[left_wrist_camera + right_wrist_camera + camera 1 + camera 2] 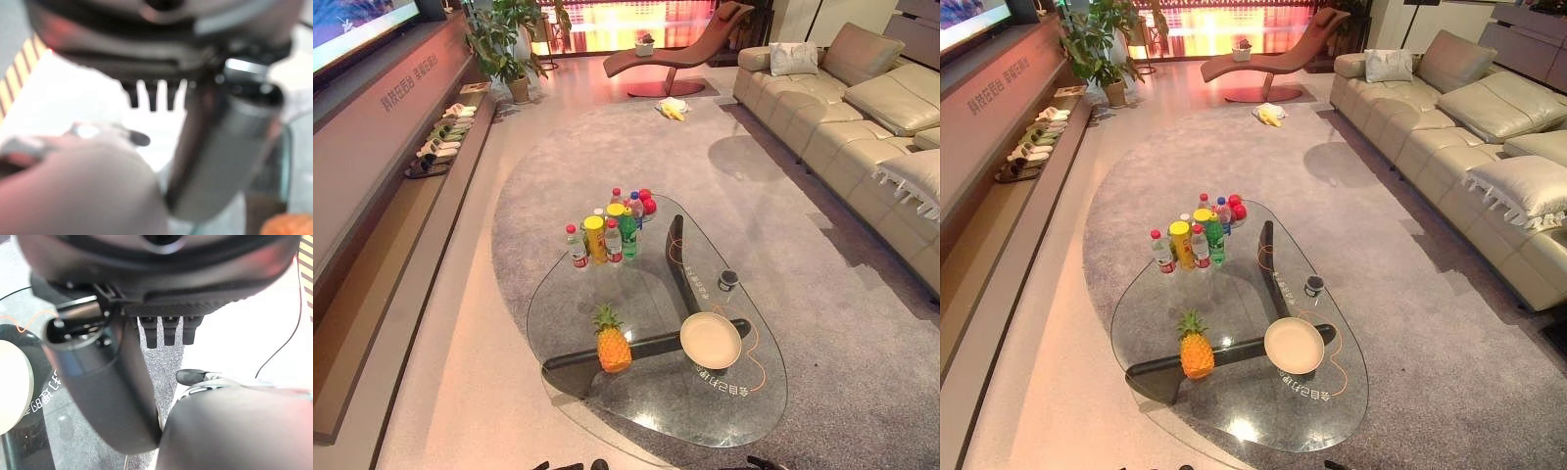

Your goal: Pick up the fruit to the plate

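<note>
A pineapple (612, 343) stands upright near the front left of the glass coffee table (744, 416). A cream plate (710, 340) lies bare to its right, a short gap away. In the left wrist view my left hand (225, 147) hangs with straight fingers (151, 95) and holds nothing; an orange patch of the pineapple (288, 226) shows past it. The right wrist view has my right hand (102, 382) open too, its fingers (164, 330) straight, with the plate (12, 382) off to one side of it.
Several drink bottles (607, 230) and red fruit (646, 201) cluster at the table's far end. A small dark cup (728, 280) sits right of centre. A beige sofa (862, 108) runs along the right, a low shelf with slippers (440, 137) along the left.
</note>
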Robot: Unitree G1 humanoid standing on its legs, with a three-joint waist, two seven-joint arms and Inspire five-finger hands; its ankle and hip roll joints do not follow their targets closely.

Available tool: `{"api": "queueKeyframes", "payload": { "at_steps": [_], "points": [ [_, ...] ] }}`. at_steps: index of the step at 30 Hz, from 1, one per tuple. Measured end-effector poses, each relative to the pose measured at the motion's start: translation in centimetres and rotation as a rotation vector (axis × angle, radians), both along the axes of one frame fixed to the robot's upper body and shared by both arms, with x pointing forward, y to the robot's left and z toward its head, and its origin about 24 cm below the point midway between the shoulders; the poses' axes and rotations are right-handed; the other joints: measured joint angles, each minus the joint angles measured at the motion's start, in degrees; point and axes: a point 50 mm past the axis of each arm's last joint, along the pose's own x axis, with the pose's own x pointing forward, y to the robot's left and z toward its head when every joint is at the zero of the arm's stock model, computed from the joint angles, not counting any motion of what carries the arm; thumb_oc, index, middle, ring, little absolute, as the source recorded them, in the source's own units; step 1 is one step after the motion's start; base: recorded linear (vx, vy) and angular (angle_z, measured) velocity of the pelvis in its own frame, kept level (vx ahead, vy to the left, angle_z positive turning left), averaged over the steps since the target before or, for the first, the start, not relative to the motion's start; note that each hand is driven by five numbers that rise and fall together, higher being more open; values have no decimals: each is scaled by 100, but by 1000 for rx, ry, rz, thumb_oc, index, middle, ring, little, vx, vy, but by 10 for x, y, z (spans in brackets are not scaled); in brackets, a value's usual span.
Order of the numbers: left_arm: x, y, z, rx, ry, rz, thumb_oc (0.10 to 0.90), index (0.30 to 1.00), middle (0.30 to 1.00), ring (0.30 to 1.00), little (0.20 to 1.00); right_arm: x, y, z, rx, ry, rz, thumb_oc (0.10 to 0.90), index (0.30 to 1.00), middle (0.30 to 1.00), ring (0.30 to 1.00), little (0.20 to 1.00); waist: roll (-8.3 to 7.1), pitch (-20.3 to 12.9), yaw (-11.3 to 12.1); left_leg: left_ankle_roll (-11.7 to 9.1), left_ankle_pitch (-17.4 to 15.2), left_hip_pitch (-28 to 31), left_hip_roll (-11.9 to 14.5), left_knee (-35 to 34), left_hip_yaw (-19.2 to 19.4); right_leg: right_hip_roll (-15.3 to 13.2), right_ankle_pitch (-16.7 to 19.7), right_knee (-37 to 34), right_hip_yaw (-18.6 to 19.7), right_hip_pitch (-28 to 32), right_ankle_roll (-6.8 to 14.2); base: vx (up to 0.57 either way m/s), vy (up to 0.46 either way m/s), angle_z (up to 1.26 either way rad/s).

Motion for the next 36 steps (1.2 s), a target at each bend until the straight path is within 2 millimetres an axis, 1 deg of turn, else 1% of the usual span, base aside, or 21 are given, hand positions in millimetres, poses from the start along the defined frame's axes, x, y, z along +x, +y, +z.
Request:
{"api": "queueKeyframes", "payload": {
  "at_steps": [22, 31, 33, 35, 36],
  "points": [
    [2, 0, 1, 14, -30, -3, 800, 900, 900, 900, 900, 0, 0, 0, 0, 1, 0, 800, 900, 900, 900, 900, 11, 10, 2, 0, 0, 5, 1, 0, 0, 0, 0, -1, 1, 5, -1, 0, 0, 0],
    [2, -1, 1, 32, -31, 4, 800, 900, 900, 900, 900, 3, -2, 1, -6, -9, -7, 800, 900, 900, 900, 900, 54, 133, 1, 0, -1, -5, 3, 0, 0, 0, -1, -2, 3, -7, -1, 4, 1, 0],
    [6, -1, 1, 54, -49, 10, 800, 900, 900, 900, 900, 7, -3, 2, -11, -22, -22, 800, 900, 900, 900, 900, 81, 278, 3, 0, -1, -27, 7, 1, 0, 5, 0, -1, 6, -31, -2, -72, -9, -1],
    [11, -1, 2, 64, -68, 9, 800, 900, 900, 900, 900, 12, -4, 3, -15, -31, -14, 800, 900, 900, 900, 900, 93, 302, 2, -35, 35, -152, 9, 4, -2, 11, 23, 2, 22, -165, -3, -86, -4, -4],
    [16, -1, 3, 77, -81, 11, 800, 900, 900, 900, 900, 17, -4, 4, -18, -43, -11, 800, 900, 900, 900, 900, 110, 423, 1, -30, 45, -199, 14, 4, 0, 16, 39, 11, 29, -218, -8, -84, 0, -3]
  ]
}}
